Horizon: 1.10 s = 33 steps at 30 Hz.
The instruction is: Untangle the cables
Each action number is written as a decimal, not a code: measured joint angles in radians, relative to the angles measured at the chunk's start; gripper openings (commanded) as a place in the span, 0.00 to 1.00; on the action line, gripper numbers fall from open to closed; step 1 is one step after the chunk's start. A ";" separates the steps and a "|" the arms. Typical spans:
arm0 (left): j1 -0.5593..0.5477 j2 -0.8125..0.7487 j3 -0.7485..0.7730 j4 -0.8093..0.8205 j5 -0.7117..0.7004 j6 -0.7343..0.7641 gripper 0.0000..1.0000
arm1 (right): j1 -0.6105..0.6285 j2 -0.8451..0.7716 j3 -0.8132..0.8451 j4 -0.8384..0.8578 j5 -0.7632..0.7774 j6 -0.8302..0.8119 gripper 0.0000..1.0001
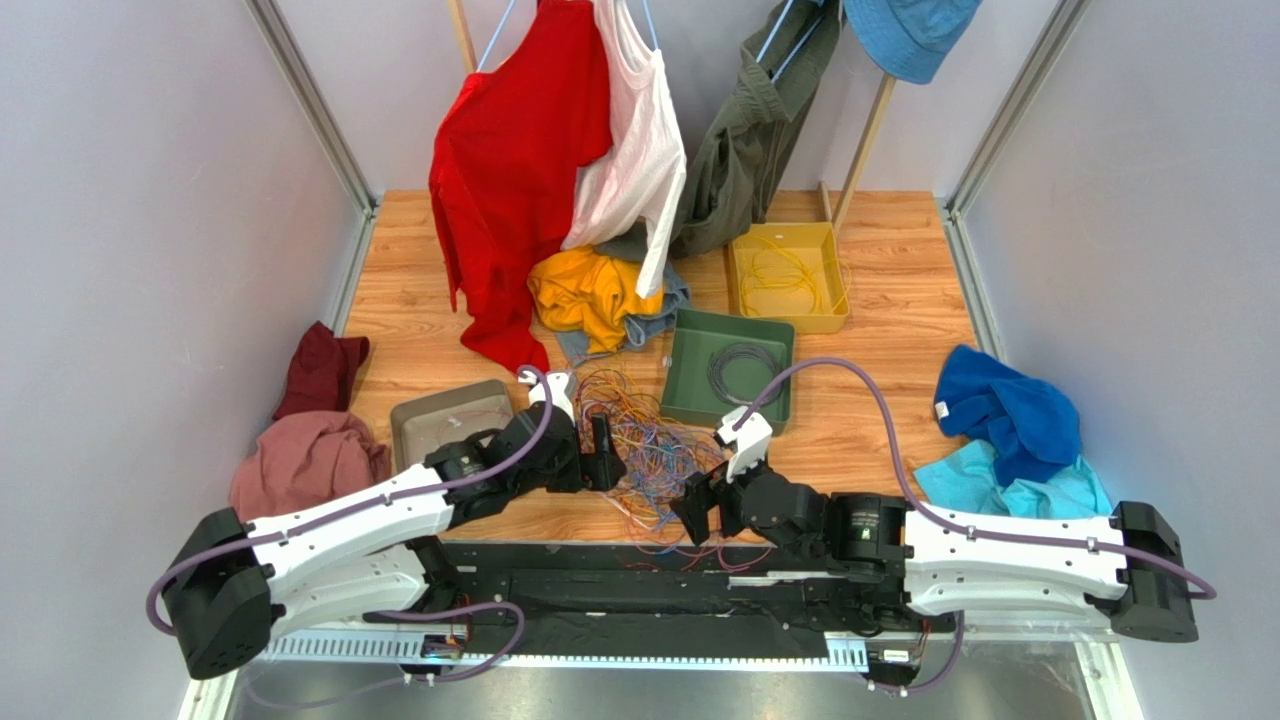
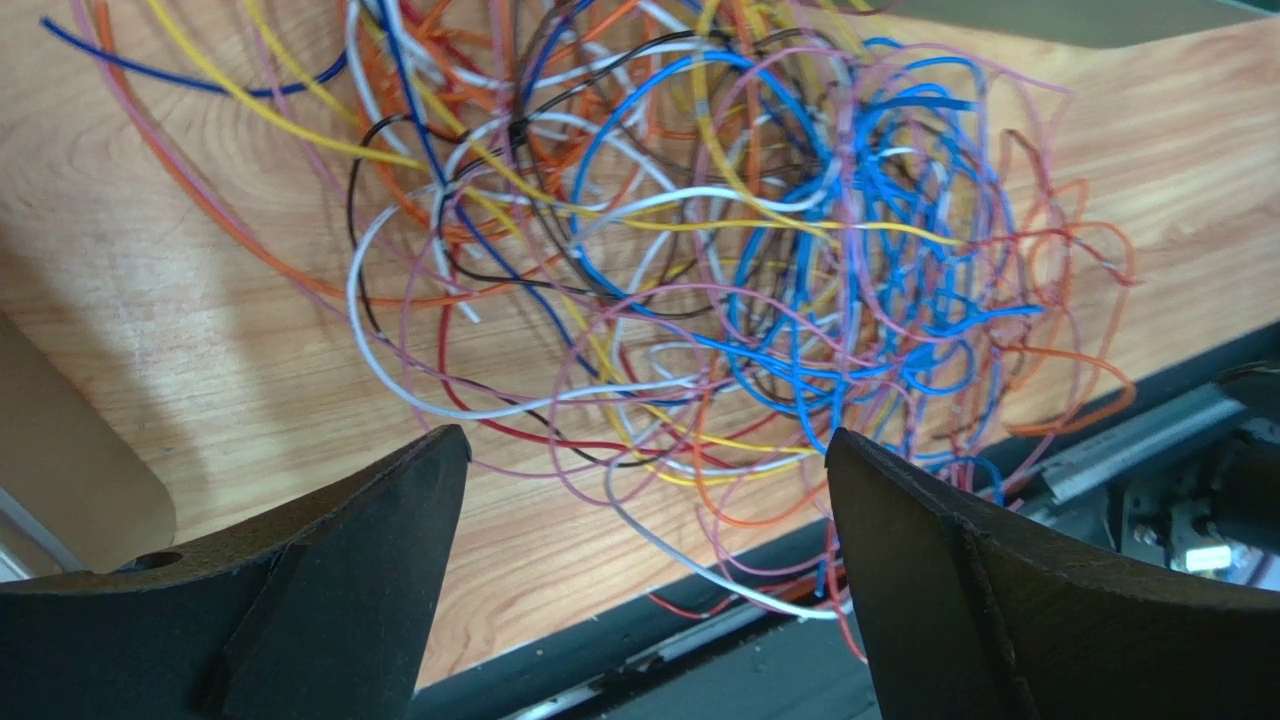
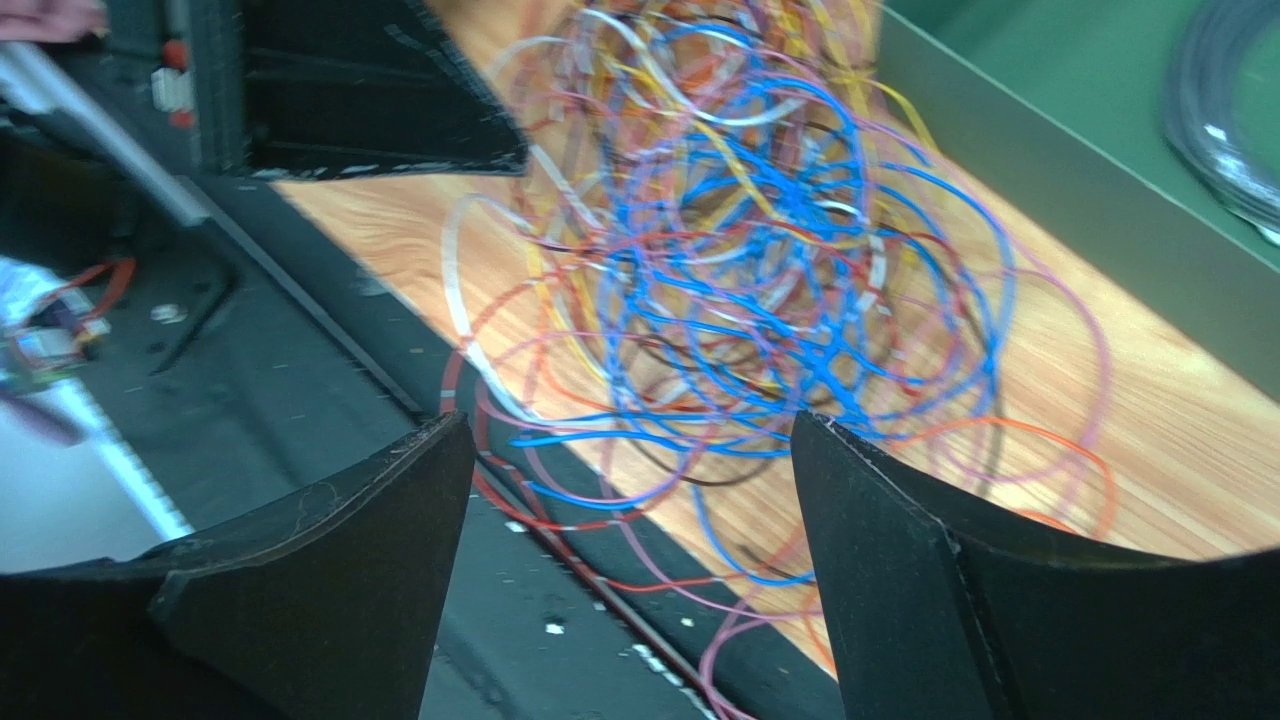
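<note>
The cables (image 1: 657,444) lie as one tangled mass of thin orange, blue, purple, red, yellow and white wires on the wooden table, between the two arms. Some strands trail over the table's near edge onto the black rail. My left gripper (image 1: 604,450) is at the tangle's left side, open. In the left wrist view its fingers (image 2: 646,443) stand wide apart above the cables (image 2: 751,270), holding nothing. My right gripper (image 1: 700,510) hovers at the tangle's near right edge, also open. In the right wrist view it (image 3: 631,428) frames the cables (image 3: 736,255) with nothing gripped.
A green tray (image 1: 684,393) holding a dark ring-shaped coil (image 1: 739,365) stands just behind the tangle. A yellow tray (image 1: 812,285) is farther back and a grey tray (image 1: 451,420) is at the left. Clothes hang at the back and lie heaped at both sides.
</note>
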 measured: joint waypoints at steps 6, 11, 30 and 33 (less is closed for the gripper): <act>-0.004 0.026 -0.050 0.065 -0.018 -0.051 0.94 | -0.094 0.061 0.000 -0.042 0.072 0.043 0.83; -0.007 -0.034 -0.067 0.075 -0.031 -0.066 0.93 | -0.206 0.158 0.000 -0.005 0.053 0.046 0.74; -0.011 -0.235 -0.123 0.041 -0.048 -0.082 0.78 | -0.230 0.225 0.005 0.176 -0.080 0.021 0.00; -0.011 -0.263 -0.123 0.039 -0.051 -0.080 0.74 | -0.207 0.111 0.046 0.122 -0.076 0.002 0.00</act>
